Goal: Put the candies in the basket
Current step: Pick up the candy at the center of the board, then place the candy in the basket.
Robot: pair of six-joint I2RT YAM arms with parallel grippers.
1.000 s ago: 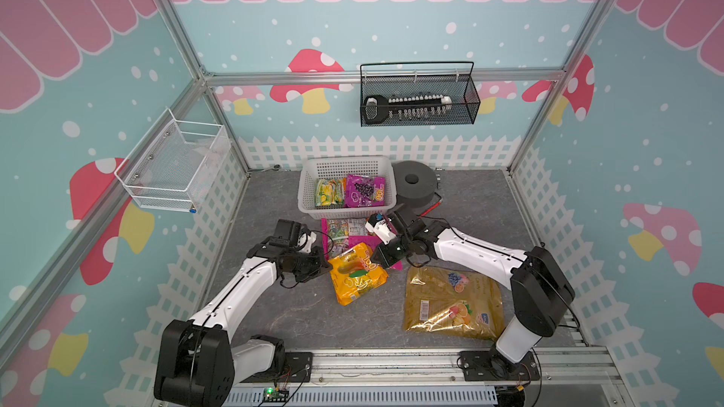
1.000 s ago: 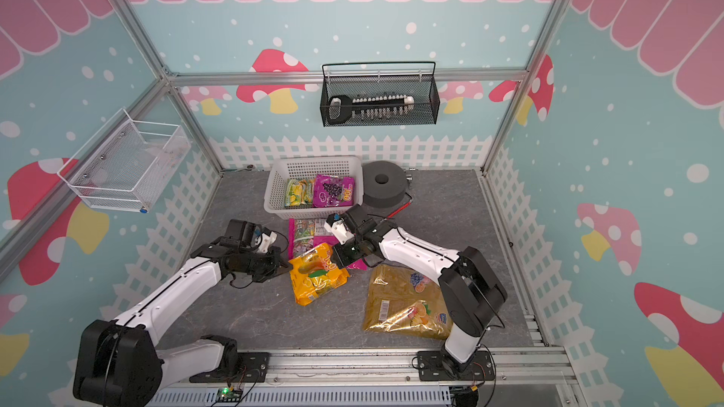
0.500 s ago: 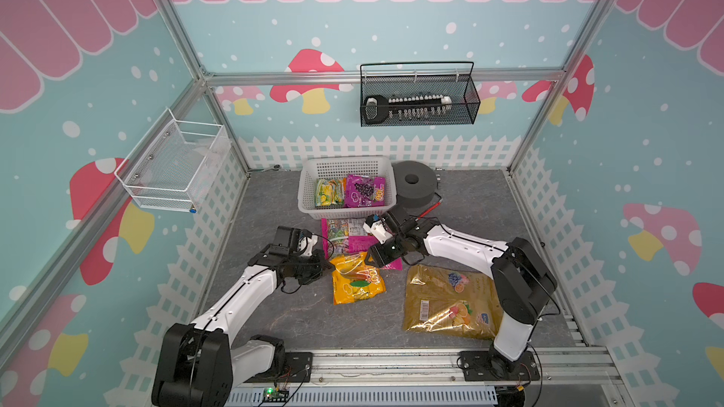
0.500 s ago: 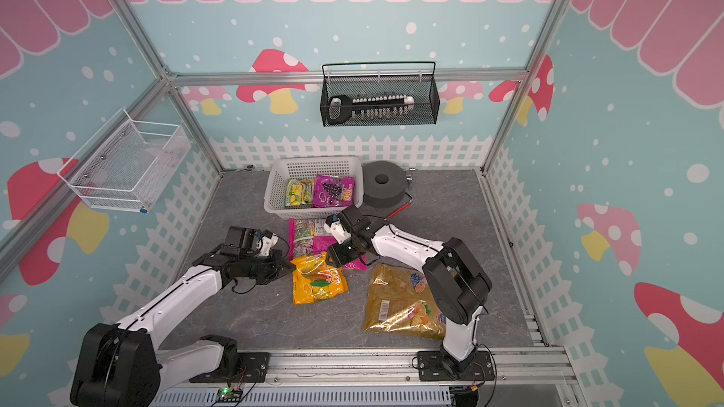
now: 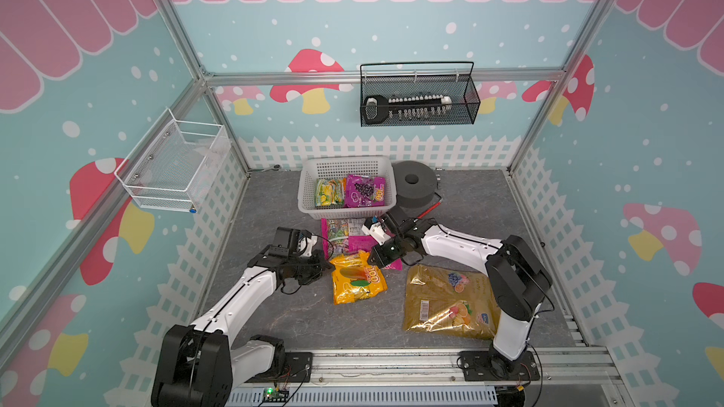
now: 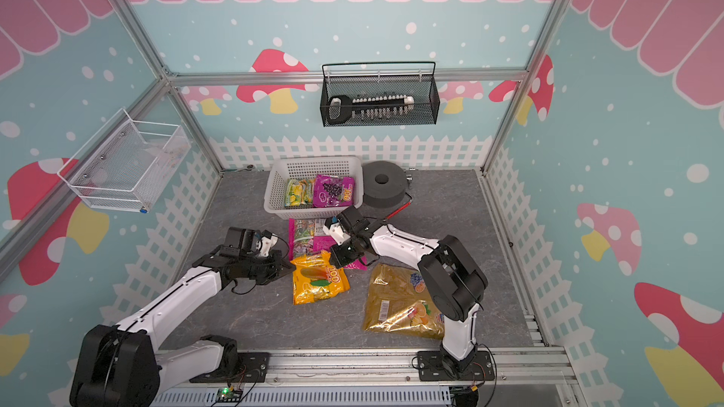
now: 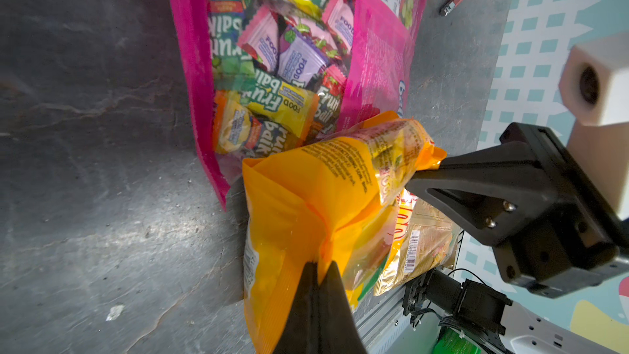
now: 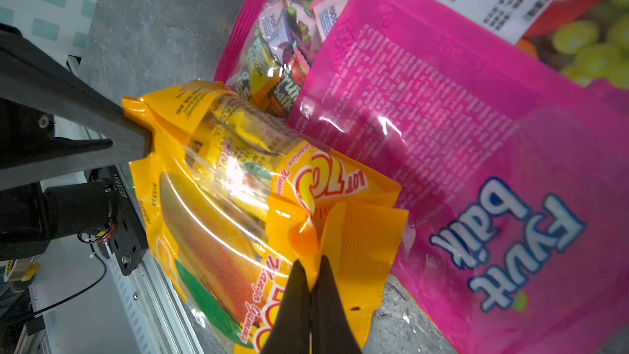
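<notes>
Left gripper (image 7: pixel 319 269) and right gripper (image 8: pixel 310 269) are each clamped tight on a corner of the orange bag (image 5: pixel 357 279), which is before the basket (image 5: pixel 346 168). The magenta bag (image 5: pixel 339 233) lies between them. The purple bag (image 5: pixel 364 191) and green bag (image 5: pixel 328 193) sit inside the basket.

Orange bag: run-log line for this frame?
left gripper: shut on orange bag | right gripper: shut on orange bag | basket: purple bag, green bag | outside: pink bag, gold bag
</notes>
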